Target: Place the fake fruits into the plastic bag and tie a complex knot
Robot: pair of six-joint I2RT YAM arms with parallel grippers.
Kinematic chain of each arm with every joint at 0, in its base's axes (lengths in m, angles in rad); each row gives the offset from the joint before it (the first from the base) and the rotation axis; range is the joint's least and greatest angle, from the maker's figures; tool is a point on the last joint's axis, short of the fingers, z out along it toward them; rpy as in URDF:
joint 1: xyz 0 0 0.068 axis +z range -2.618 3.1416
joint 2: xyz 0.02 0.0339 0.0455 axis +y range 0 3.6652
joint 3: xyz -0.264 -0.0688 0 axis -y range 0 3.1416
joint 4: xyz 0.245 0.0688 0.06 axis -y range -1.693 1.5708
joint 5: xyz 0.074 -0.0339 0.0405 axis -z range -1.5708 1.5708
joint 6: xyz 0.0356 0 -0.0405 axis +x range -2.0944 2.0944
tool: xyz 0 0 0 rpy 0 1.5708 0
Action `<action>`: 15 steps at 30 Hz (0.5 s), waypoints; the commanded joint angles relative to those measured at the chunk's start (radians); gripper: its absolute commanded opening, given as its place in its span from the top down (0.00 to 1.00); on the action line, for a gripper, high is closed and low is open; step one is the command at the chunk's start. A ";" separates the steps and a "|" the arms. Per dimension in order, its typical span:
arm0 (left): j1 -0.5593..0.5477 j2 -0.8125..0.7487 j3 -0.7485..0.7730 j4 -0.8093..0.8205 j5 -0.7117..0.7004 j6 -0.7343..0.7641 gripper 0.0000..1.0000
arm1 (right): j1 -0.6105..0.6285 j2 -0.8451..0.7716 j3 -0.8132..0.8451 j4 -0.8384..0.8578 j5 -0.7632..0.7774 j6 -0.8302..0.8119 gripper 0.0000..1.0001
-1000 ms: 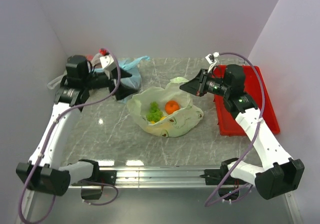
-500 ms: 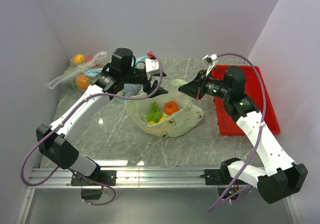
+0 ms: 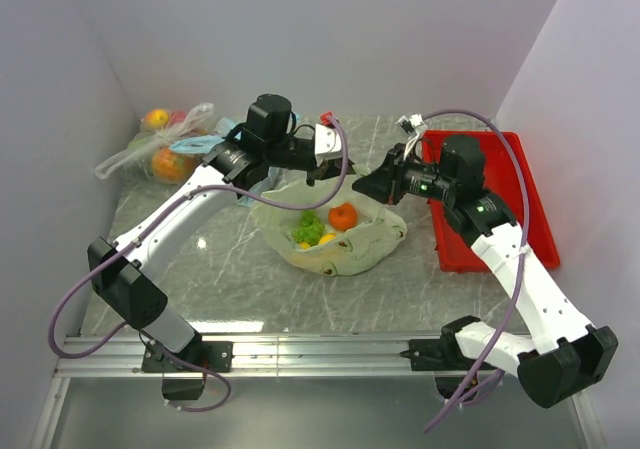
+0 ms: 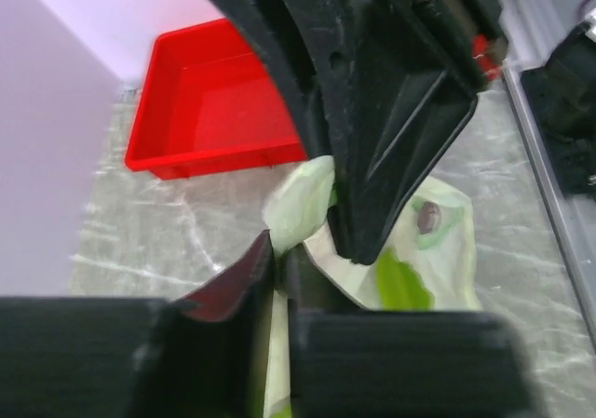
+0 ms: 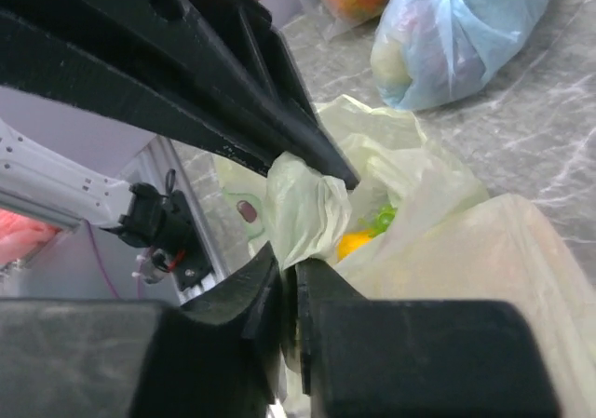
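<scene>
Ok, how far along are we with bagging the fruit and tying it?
Fruit looks loaded: green grape bunch, orange ball and a yellow fruit lie in the pale green bag. In hand: left claw and right claw each pinch a bunched bag edge. Left: the knot, not yet tied.

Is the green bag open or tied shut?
Open. The plastic bag gapes wide, orange ball and green grapes showing inside; no knot.

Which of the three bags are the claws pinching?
The green bag in the middle, open with loose fruit inside; the blue bag and clear bag lie apart, back left.
</scene>
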 commanded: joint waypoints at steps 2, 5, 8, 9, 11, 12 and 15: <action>0.011 -0.009 0.033 -0.001 0.130 -0.029 1.00 | -0.007 -0.036 0.073 -0.146 0.079 -0.212 0.62; 0.039 -0.037 -0.008 0.063 0.231 -0.115 1.00 | -0.042 -0.113 0.032 -0.156 0.174 -0.382 0.01; 0.048 -0.031 -0.022 0.117 0.298 -0.184 1.00 | -0.050 -0.140 -0.022 -0.111 0.126 -0.520 0.00; 0.051 -0.025 -0.019 0.121 0.311 -0.190 1.00 | -0.050 -0.144 -0.034 -0.094 0.097 -0.541 0.00; 0.051 -0.004 -0.010 0.144 0.349 -0.219 1.00 | -0.050 -0.136 -0.057 -0.026 -0.013 -0.567 0.00; 0.051 0.004 -0.005 0.150 0.361 -0.234 1.00 | -0.048 -0.121 -0.064 0.008 -0.048 -0.565 0.00; 0.054 0.033 0.019 0.152 0.403 -0.250 0.99 | -0.044 -0.056 -0.068 0.133 -0.132 -0.550 0.00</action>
